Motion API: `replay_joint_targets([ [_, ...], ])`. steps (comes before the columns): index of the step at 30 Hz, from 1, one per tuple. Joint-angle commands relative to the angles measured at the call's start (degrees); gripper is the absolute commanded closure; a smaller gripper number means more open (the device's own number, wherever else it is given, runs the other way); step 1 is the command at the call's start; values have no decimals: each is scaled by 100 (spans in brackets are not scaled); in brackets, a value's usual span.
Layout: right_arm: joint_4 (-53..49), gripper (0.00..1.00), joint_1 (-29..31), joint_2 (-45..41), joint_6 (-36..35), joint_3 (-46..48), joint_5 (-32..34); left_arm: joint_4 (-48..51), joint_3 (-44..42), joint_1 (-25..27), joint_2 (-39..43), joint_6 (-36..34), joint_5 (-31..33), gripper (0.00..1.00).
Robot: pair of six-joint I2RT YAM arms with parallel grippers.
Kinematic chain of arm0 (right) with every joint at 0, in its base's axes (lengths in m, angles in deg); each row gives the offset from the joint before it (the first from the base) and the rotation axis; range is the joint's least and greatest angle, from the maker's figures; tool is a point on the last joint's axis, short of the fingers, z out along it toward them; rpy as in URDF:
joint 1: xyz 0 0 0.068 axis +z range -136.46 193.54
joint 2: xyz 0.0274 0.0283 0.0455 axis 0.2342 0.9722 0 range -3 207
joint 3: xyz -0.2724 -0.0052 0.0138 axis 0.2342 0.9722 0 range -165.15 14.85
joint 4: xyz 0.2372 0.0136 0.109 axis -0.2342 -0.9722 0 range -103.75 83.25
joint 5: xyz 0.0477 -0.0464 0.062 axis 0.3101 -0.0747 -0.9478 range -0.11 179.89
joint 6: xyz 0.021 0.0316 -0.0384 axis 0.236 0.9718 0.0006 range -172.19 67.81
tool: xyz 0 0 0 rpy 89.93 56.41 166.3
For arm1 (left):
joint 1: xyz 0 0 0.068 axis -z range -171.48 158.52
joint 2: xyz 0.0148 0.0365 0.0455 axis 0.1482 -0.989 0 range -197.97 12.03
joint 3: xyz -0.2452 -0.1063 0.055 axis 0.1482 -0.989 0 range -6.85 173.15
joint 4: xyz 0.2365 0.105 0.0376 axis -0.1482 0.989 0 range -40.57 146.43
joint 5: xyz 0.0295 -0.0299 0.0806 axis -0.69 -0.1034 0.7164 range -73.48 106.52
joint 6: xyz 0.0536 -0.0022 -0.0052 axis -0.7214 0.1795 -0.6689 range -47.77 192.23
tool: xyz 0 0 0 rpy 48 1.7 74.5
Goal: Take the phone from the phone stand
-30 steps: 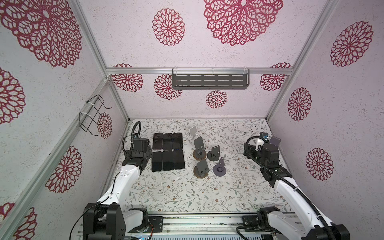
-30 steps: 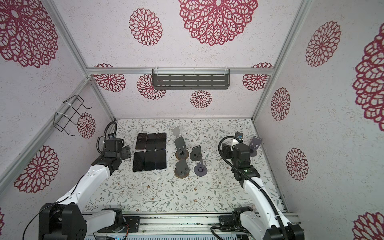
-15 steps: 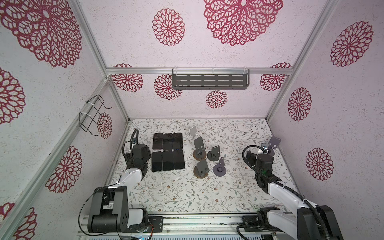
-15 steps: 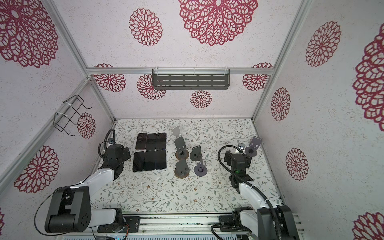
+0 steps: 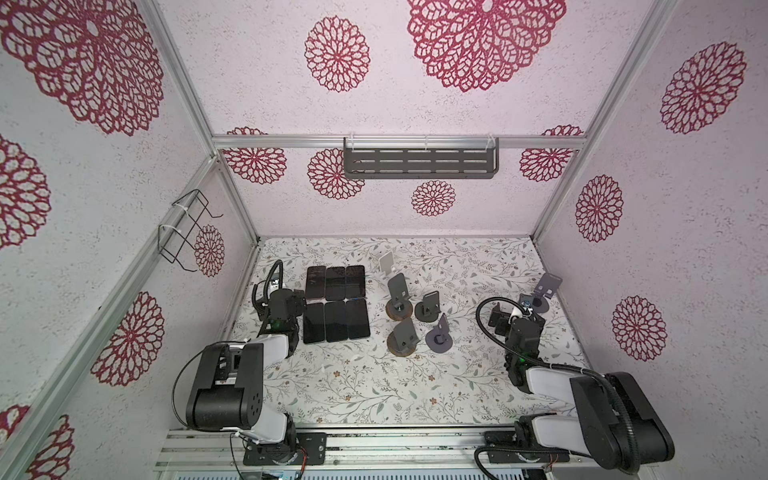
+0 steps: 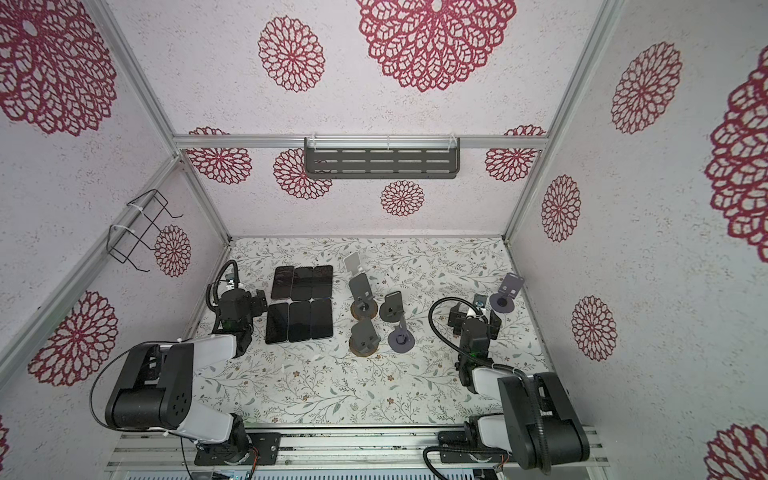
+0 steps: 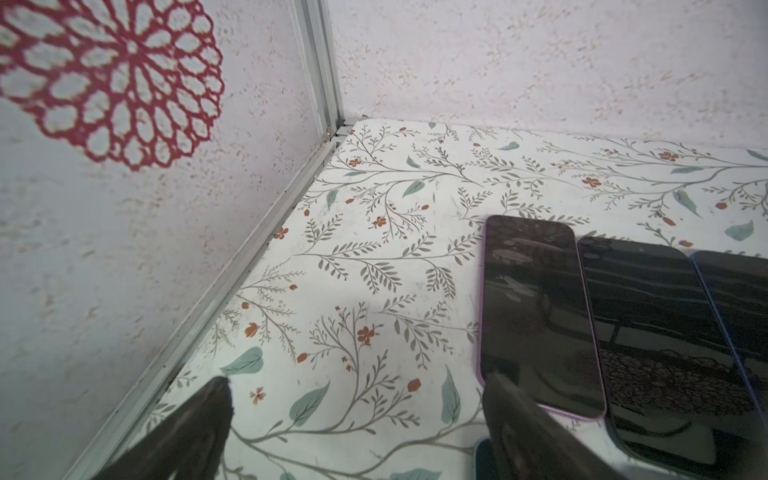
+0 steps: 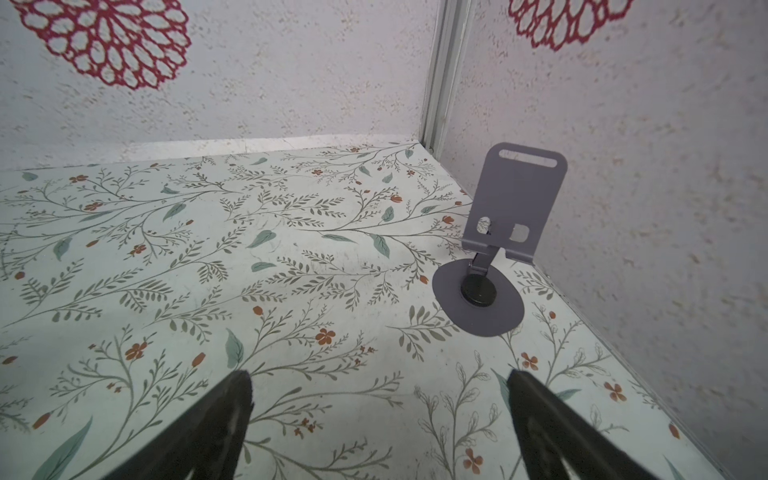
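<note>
Both arms had folded back toward their bases, left gripper and right gripper spread wide and empty, on the table six phones lay flat beside bare stands, though the left fingertip over the corner of one phone could knock it askew.

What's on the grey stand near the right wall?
Nothing: the stand holds no phone. Its plate and lip are bare, with only a black knob on the round base. The space behind the plate is hidden.
</note>
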Motion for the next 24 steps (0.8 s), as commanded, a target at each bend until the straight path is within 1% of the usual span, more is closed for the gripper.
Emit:
replay_joint_targets([
  [1, 916, 1, -25, 79, -296, 52, 96, -769, -175, -165, 59, -2, -294, 3],
  [3, 1163, 1, -34, 185, -400, 92, 73, -782, -274, -319, 111, 151, -530, 3],
  [7, 2206, 1, -51, 819, -537, 295, 26, -1649, -593, -434, -128, 156, -872, 3],
  [9, 2777, 1, -58, 1229, -565, 363, 42, -1499, -588, -437, -66, 160, -866, 3],
  [10, 2782, 1, -73, 1314, -484, 364, 65, -1498, -587, -436, -80, 162, -866, 3],
  [11, 3086, 1, -91, 1530, -554, 348, 136, -1553, -586, -433, -112, 169, -870, 3],
  [13, 2417, 1, -114, 1316, -415, 191, 66, -1591, -582, -446, -120, 169, -892, 3],
  [14, 2464, 1, -147, 1416, -452, 125, 83, -1548, -577, -446, -111, 173, -883, 3],
  [16, 1998, 1, -187, 1316, -351, -23, -9, -1569, -585, -446, -118, 170, -883, 3],
  [24, 2015, 1, -235, 1342, -342, -45, -36, -1574, -596, -445, -109, 169, -883, 3],
])
